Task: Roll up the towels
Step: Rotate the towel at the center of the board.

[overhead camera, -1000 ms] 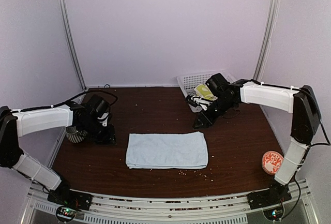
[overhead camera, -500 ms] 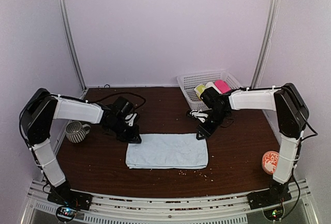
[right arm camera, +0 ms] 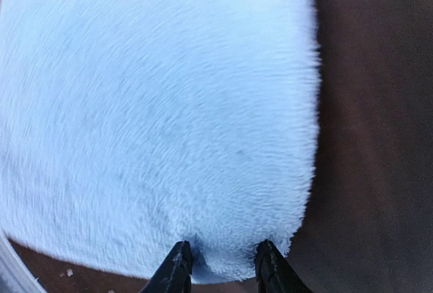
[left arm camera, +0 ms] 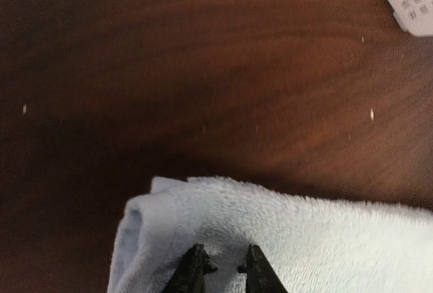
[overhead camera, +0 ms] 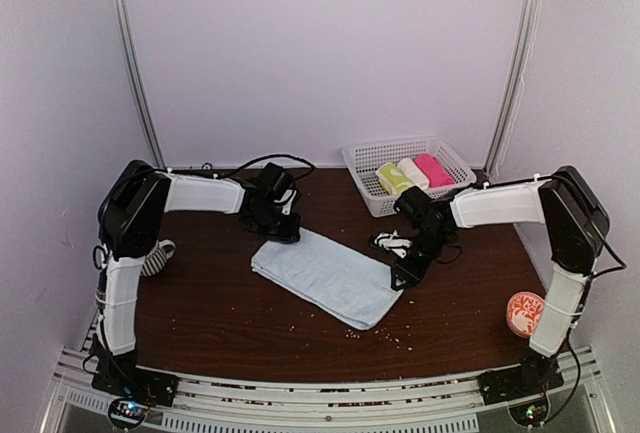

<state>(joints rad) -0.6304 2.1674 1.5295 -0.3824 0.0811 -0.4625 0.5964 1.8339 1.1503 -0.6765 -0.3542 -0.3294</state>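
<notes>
The pale blue towel [overhead camera: 325, 273] lies flat and slanted on the brown table, its left end farther back than its right end. My left gripper [overhead camera: 283, 235] sits at the towel's far left corner. In the left wrist view its fingertips [left arm camera: 196, 269] are apart on the towel [left arm camera: 304, 239], whose corner is folded over. My right gripper [overhead camera: 402, 276] is at the near right end, part open at the towel's edge [right arm camera: 155, 103] with the towel between its tips. The yellow-green towel [overhead camera: 392, 179] lies rolled in the white basket [overhead camera: 360, 158].
The basket at the back right also holds a cream roll [overhead camera: 411, 172] and a pink roll [overhead camera: 432, 169]. A striped mug [overhead camera: 155, 258] stands at the left, half hidden by my left arm. A round orange-and-white object [overhead camera: 527, 313] sits at the right. Crumbs dot the table.
Both grippers moved onto the blue towel, the right one coming from the basket. The towel's left end has been dragged toward the back, so the towel now lies slanted instead of square.
</notes>
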